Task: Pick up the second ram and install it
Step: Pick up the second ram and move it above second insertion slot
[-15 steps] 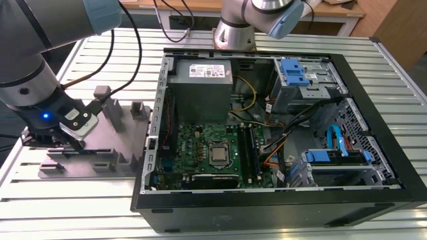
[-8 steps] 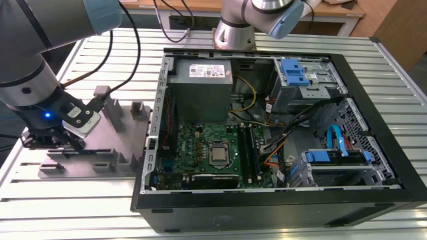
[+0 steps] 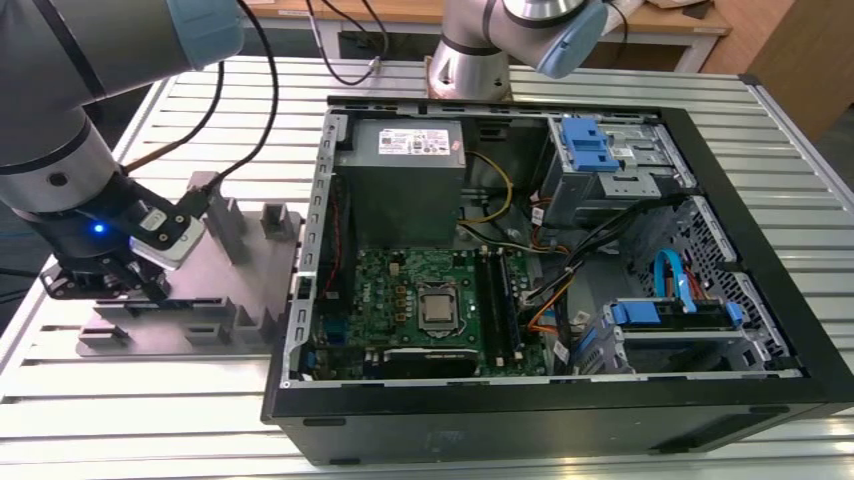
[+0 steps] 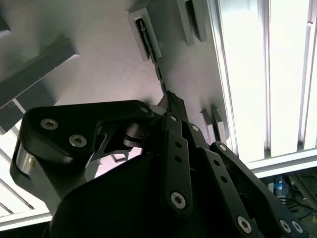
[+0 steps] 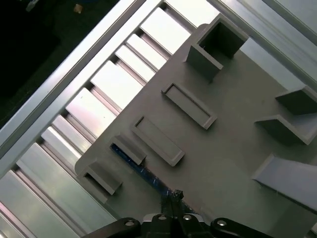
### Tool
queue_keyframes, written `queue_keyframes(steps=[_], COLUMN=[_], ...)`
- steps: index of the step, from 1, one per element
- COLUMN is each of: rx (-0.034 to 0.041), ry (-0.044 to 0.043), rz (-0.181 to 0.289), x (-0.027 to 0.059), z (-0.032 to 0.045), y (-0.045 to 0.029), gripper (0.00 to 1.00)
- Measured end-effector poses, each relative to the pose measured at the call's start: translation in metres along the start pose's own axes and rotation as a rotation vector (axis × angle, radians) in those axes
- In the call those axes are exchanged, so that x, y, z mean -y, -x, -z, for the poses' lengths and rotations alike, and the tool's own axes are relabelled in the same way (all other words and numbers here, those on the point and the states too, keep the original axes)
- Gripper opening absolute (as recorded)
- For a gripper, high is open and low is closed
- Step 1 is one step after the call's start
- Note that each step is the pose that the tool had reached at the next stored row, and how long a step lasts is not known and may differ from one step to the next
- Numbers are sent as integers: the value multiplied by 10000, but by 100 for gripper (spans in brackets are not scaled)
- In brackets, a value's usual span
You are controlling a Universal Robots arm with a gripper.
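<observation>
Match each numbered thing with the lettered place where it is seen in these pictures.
1 second ram
2 motherboard
3 fixture block
4 gripper

a inside the open computer case
b on the slatted table, beside the case
c standing on edge in the fixture block
d closed at the middle of the ram

Pairs: 1-c, 2-a, 3-b, 4-d
</observation>
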State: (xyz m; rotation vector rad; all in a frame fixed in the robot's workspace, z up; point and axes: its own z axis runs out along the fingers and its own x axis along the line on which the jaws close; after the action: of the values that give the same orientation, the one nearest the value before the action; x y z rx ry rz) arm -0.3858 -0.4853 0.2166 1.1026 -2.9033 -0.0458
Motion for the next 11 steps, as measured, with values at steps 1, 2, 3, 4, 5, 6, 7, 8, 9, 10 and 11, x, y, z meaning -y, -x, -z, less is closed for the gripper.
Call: queue_keyframes(steps=[1, 2, 3, 4, 5, 6, 7, 8, 9, 10, 11], rx=[-4, -7, -11, -15, -19, -22, -26, -29, -33, -36, -39], ry=[-3, -5, -6, -9, -11, -12, -15, -17, -19, -21, -23], rz=[100, 191, 281, 369, 459, 547, 638, 726, 812, 895, 977], x=[0, 0, 0, 0, 0, 0, 0, 0, 0, 0, 0], z=[0, 0, 0, 0, 0, 0, 0, 0, 0, 0, 0], y=[0, 0, 0, 0, 0, 0, 0, 0, 0, 0, 0], gripper=[7, 7, 7, 7, 7, 7, 7, 7, 7, 7, 7])
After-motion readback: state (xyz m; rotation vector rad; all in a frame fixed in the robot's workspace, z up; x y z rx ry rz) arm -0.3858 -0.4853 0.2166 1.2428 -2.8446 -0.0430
